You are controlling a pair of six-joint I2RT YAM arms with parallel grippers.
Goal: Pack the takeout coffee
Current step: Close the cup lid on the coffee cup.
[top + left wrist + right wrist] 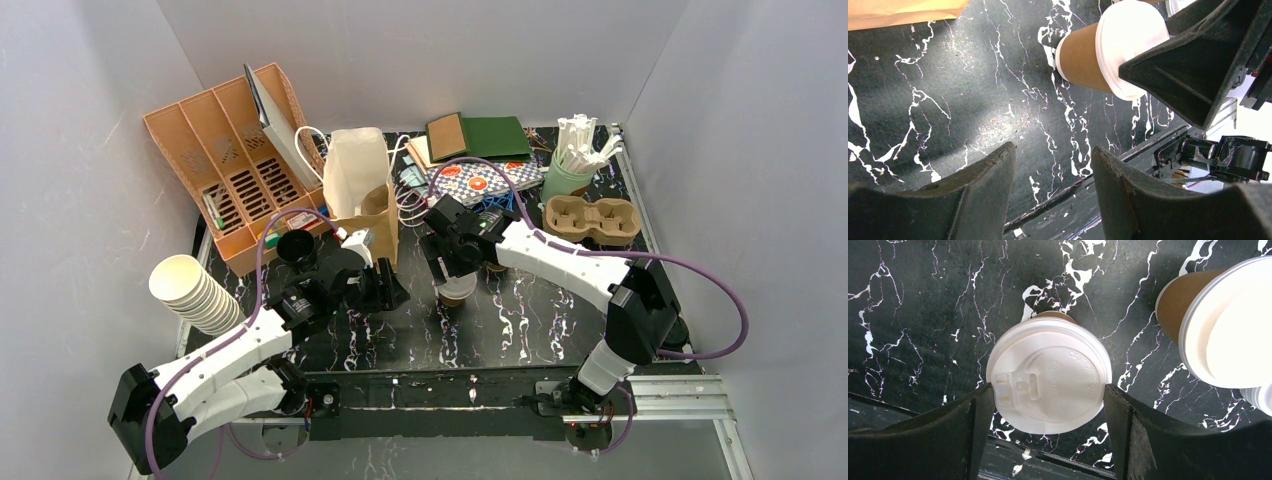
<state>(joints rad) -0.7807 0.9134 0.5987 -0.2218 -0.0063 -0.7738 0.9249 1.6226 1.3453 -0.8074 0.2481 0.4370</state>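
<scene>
A tan takeout coffee cup with a white lid (1048, 382) stands on the black marble table. My right gripper (1048, 390) comes down over it, with one finger touching each side of the lid rim; in the top view the gripper (455, 270) covers it. A second lidded cup (1228, 325) stands close to its right. The left wrist view shows a lidded cup (1083, 60) beside a right finger (1198, 65). My left gripper (1053, 155) is open and empty above bare table, left of the cups and in front of the paper bag (395, 290).
An open brown paper bag (375, 225) stands behind the left gripper. A pulp cup carrier (590, 220) lies at the back right. A black cup (293, 247), a stack of cream cups (190, 290) and an orange organizer (230, 160) are on the left.
</scene>
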